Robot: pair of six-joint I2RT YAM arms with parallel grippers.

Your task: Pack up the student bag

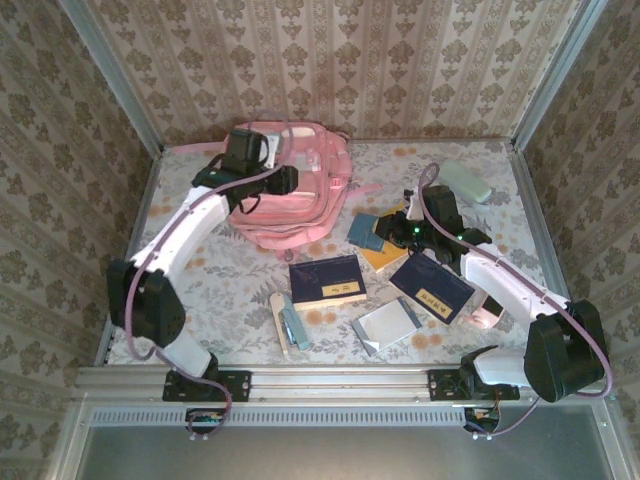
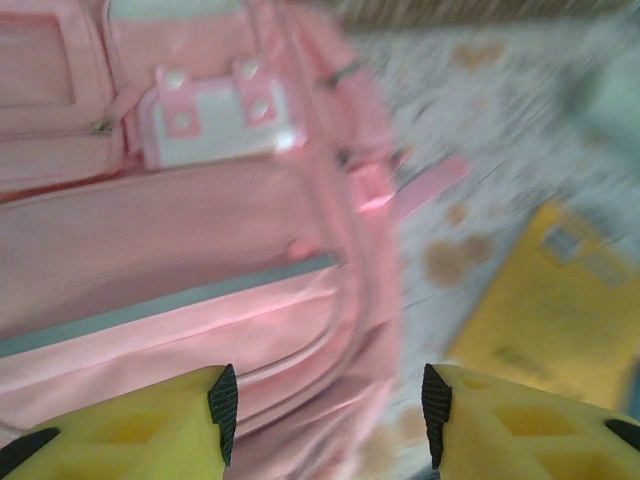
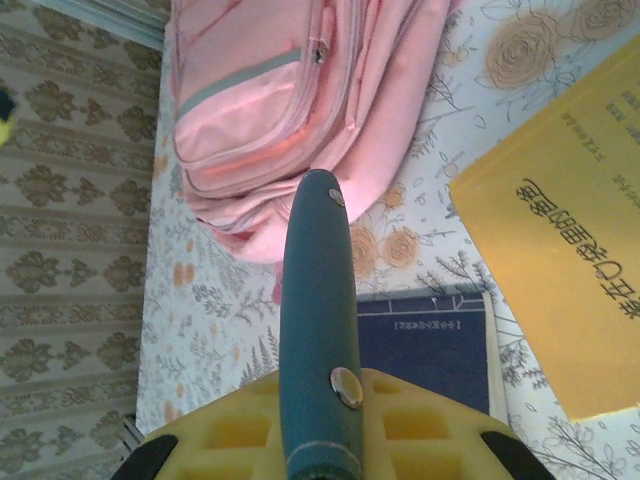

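One pink student bag [image 1: 310, 200] lies far left on the bench [image 1: 230, 290]; the left end effector [image 2: 328, 410] hangs open above it, while the right end effector [image 3: 320, 400] clamps a slim teal case [image 3: 315, 290] nearby.

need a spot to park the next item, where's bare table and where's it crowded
Bare: the near-left table between the left arm and the navy book; the far strip between student bag and pale green case. Crowded: around the books.
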